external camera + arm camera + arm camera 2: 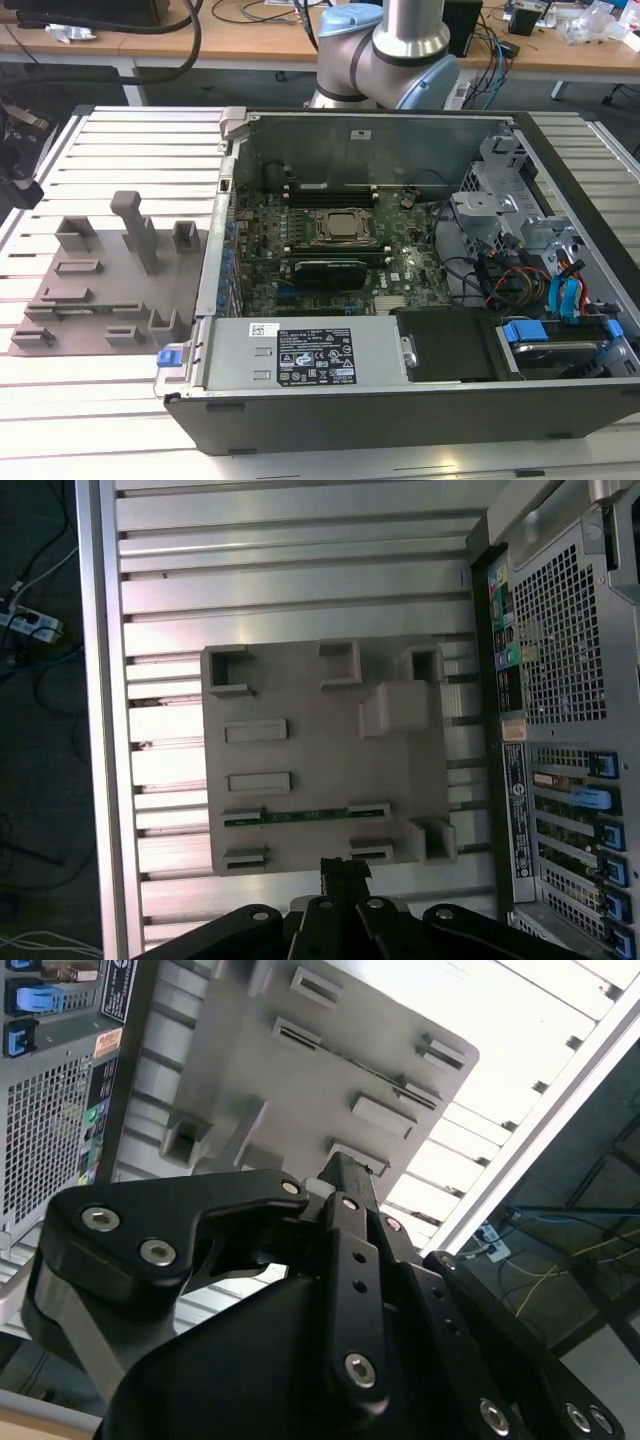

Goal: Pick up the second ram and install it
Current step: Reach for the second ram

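Hovering at the edge of the grey holder plate (300,710), gripper (345,872) fingers pressed together and empty, near the second ram (305,815), which lies green and flat between two slots. Just beside the plate, an open computer case (380,150), with a white printed label (310,362) on its power supply (235,355).

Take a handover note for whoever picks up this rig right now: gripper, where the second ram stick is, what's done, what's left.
The gripper hovers over the grey fixture tray, near one edge of it, beside the open computer case. The stick is not in it.
The second ram lies flat in its tray holder, just ahead of the gripper in the first wrist view.
Done: the arm is over the tray.
Left: the stick is not yet picked up and not yet seated on the motherboard.
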You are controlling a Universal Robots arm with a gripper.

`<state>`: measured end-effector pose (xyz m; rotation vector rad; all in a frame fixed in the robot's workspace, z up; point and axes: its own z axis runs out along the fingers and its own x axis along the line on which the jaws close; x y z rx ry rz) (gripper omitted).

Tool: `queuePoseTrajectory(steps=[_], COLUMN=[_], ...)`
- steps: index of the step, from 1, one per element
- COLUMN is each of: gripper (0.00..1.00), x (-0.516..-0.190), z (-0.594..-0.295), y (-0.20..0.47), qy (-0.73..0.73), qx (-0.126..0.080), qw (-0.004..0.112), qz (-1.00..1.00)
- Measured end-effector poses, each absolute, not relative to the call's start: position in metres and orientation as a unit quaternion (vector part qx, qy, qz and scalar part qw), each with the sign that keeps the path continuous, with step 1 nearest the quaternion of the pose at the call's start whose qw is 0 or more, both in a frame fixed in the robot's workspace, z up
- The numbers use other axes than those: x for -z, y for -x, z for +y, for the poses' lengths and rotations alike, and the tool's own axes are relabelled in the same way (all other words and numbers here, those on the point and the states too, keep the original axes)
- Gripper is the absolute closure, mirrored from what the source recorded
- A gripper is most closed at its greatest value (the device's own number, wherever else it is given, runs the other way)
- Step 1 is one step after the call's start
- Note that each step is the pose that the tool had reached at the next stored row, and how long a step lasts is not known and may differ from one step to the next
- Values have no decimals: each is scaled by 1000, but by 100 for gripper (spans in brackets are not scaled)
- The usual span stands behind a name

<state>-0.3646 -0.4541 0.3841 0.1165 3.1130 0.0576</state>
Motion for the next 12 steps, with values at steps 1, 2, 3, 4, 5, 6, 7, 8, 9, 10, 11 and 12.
queuePoseTrajectory(steps=[1,2,3,4,5,6,7,8,9,10,11,12], gripper=[90,90,90,90,90,90,90,90,90,90,90,90], x=[-384,-383,-383,-381,-381,-380,-379,-379,-379,-379,-379,-379], z=[-456,-459,-461,-465,-467,-469,-470,-470,-470,-470,-471,-470], y=[365,365,365,365,365,365,365,365,365,365,365,365], qy=[-37,-37,-37,-37,-37,-37,-37,-37,-37,-37,-37,-37], qx=[-18,-18,-18,-18,-18,-18,-18,-18,-18,-18,-18,-18], qw=[13,13,13,13,13,13,13,13,13,13,13,13], qz=[999,999,999,999,999,999,999,999,999,999,999,999])
